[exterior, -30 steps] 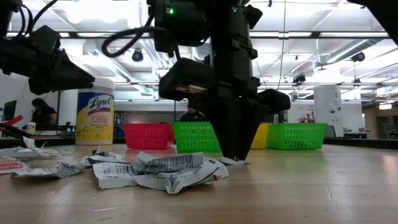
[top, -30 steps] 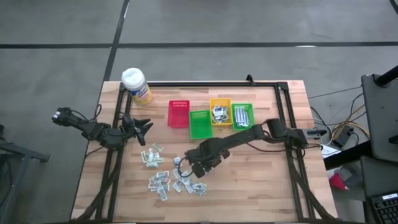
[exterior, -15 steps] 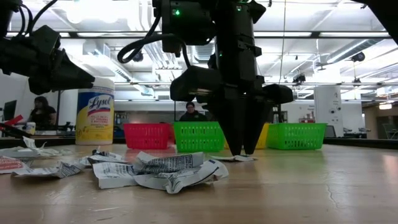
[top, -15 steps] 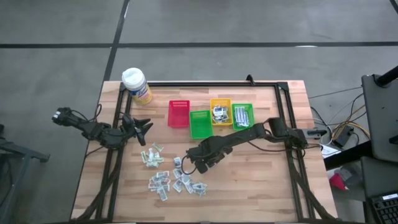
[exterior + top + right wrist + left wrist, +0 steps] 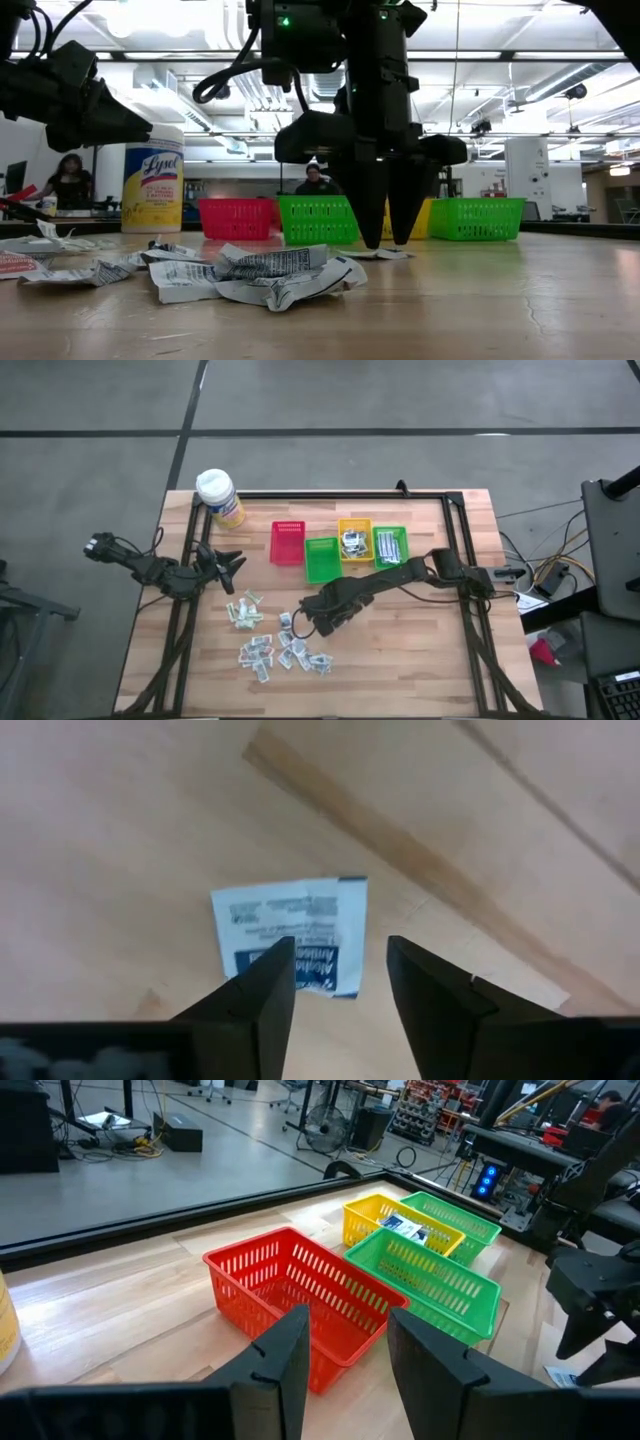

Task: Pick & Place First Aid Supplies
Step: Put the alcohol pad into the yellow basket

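The desk (image 5: pixel 420 650) is a pale wood-plank top edged by a dark frame. Seen from above, the right arm reaches in from the right, its end effector (image 5: pixel 300 628) poised at the upper edge of the first aid supplies (image 5: pixel 275 650), a loose scatter of small flat packets at the desk's near centre. The left arm lies along the left side, its end effector (image 5: pixel 232 563) held above the desk beside the yellow bottle (image 5: pixel 219 497) (white cap, cylindrical). Behind the scatter stand four slotted plastic bins: a red bin (image 5: pixel 287 542), a green bin (image 5: pixel 321 560), a yellow bin (image 5: pixel 354 541) and a second green bin (image 5: pixel 390 546).

The low view alone shows the packets' crinkled, printed wrappers and that the right end effector's fingers (image 5: pixel 370 205) are spread apart, tips pointing down just above the wood, gripping nothing. The right wrist view alone shows one packet (image 5: pixel 292 933), white with a blue band, lying flat on the wood between those parted fingers. The left wrist view shows the left end effector (image 5: pixel 345 1342) partly open and empty, facing the lattice-walled bins.
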{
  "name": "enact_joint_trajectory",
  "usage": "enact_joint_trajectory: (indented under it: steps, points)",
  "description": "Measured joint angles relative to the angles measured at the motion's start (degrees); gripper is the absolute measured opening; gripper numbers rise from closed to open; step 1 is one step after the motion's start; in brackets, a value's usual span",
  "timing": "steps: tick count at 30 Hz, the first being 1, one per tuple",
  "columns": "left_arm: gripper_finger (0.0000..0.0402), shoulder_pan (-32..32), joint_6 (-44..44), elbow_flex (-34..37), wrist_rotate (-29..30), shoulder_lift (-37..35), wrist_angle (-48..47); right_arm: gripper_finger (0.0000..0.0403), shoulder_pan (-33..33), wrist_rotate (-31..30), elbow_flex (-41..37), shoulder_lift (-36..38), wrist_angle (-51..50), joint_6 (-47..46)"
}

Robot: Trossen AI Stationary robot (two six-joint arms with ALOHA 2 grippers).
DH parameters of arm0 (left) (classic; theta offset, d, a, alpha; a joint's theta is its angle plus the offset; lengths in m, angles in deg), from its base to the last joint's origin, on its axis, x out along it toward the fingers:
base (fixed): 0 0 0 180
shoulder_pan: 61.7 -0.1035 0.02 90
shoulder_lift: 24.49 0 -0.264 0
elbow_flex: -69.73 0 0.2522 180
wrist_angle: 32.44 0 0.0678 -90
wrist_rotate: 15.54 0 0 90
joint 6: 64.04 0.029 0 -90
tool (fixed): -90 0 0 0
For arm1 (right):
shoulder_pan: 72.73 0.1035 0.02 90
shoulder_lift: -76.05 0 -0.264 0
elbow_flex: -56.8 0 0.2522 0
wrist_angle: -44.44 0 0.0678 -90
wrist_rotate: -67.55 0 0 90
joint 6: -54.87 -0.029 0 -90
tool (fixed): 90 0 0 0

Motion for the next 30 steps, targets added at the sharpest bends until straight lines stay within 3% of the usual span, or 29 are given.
enact_joint_trajectory:
  steps: [7, 16, 30]
  points:
    - [0.0131, -0.01, -0.01, 0.01, -0.01, 0.01, 0.00, 0.0158, -1.40, -0.40, -1.45, 0.02, -0.08, 2.60]
    - [0.0131, 0.02, -0.02, 0.00, -0.01, 0.00, 0.00, 0.0135, -2.31, 4.26, -4.35, 0.55, 2.32, 4.19]
    - [0.0131, 0.02, -0.02, 0.02, -0.01, 0.00, 0.00, 0.0055, -2.29, 4.83, -4.46, 0.37, 2.76, 4.66]
